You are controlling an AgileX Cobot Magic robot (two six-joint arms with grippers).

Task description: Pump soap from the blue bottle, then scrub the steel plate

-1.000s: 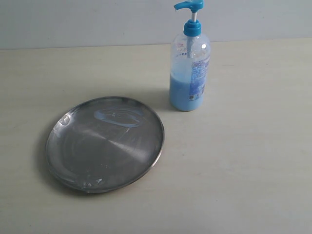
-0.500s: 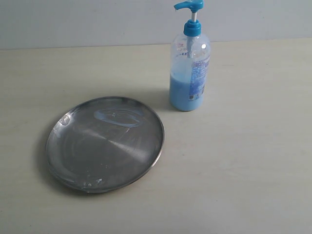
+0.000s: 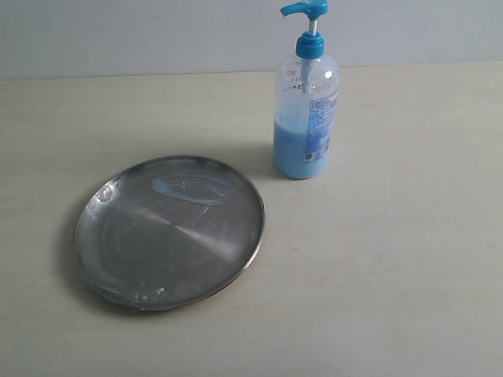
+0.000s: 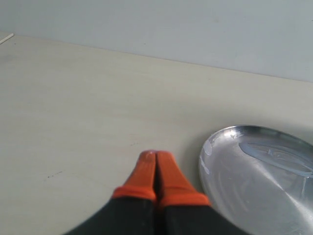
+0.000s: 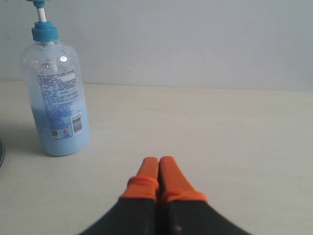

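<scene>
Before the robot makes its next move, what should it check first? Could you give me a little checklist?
1. Blue bottle upright on the table: ok.
2. Soap left inside: ok, the lower part is filled.
3. Pump head raised, ready to press: ok.
4. Pump head above the steel plate: not ok; the bottle stands beside the plate, apart from it.
5. Left gripper free: ok, shut and empty, well short of the plate.
6. Right gripper free: ok, shut and empty, facing the bare table to the right of the bottle.
</scene>
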